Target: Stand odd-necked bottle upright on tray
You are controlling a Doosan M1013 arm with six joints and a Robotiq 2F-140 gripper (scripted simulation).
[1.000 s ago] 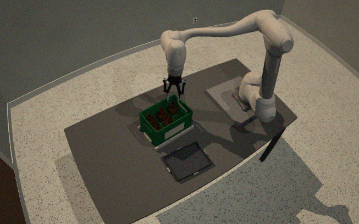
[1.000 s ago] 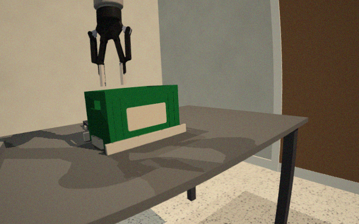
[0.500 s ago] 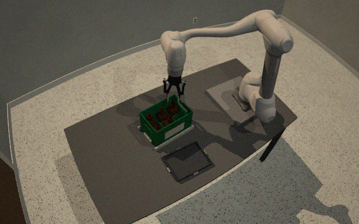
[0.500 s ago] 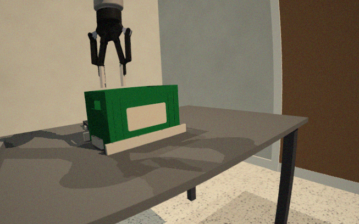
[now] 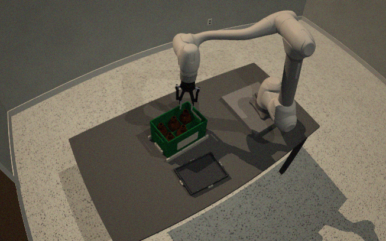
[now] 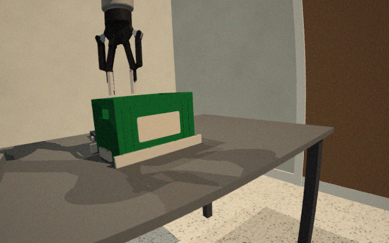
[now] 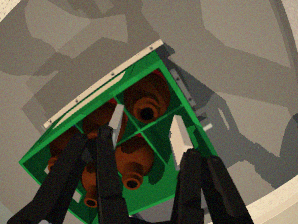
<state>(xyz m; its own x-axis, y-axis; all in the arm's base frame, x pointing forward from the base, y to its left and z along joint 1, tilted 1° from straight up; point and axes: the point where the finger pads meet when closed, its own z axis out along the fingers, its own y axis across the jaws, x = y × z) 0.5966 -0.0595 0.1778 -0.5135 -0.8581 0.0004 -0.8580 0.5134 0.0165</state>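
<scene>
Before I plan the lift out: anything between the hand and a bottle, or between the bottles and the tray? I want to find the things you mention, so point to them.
Nothing visible under the hand (image 5: 186, 107) (image 7: 149, 131); toward the tray (image 5: 191, 191), the crate's wall (image 5: 158, 144) (image 6: 159, 102) stands in the way.

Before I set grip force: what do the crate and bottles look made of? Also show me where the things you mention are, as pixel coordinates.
Crate (image 5: 157, 138) (image 6: 156, 103) (image 7: 142, 70): probably matte plastic; even green, thin molded-looking walls.
Bottles (image 5: 173, 123) (image 7: 136, 162): brown, soft sheen, maybe amber glass, but no see-through visible; plastic or ceramic possible.
</scene>
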